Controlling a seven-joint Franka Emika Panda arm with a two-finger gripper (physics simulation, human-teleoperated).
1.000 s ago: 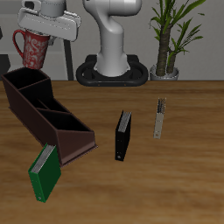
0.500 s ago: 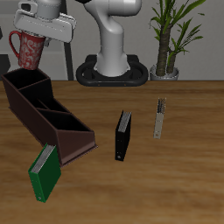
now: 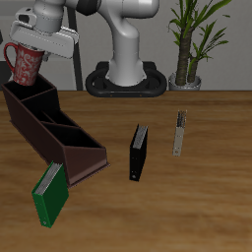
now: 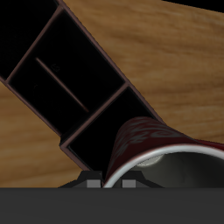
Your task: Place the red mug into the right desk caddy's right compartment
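Observation:
My gripper is shut on the rim of the red mug, a red speckled mug with a loop handle. It holds the mug upright in the air, just above the back end of the right desk caddy, a long dark brown box with dividers. The mug hangs over the square tall-walled right compartment at the caddy's far end. In the wrist view the mug with its white inside shows close up over the caddy; the fingertips show at the bottom edge.
A green book leans at the caddy's low front end. A black book stands mid-table, and a small pale book stands beyond it. The robot base and a potted plant stand at the back.
The gripper has carried the mug sideways and lower, from behind the caddy to just above its far end.

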